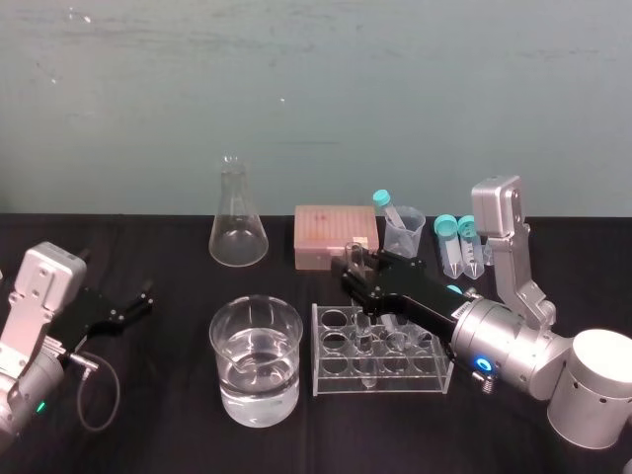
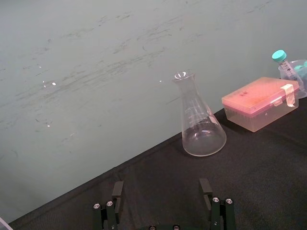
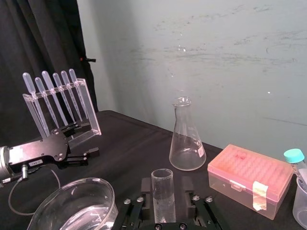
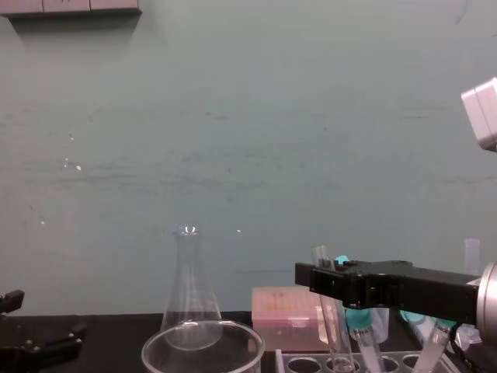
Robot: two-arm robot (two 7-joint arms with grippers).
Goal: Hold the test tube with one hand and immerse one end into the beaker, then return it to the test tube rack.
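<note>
Your right gripper (image 1: 354, 259) sits around the test tube (image 3: 163, 194) above the test tube rack (image 1: 328, 381), clamped or not you can't tell | tube leans, lower end down in a rack hole | beaker (image 1: 229, 341) just left of rack | left gripper (image 1: 146, 296) spread wide, empty, well left of rack

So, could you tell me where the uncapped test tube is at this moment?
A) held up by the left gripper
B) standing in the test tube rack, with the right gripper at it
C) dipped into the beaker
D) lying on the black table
B: the test tube stands in a hole of the test tube rack with the right gripper around its upper part, while the left gripper rests open, far off to the left.
</note>
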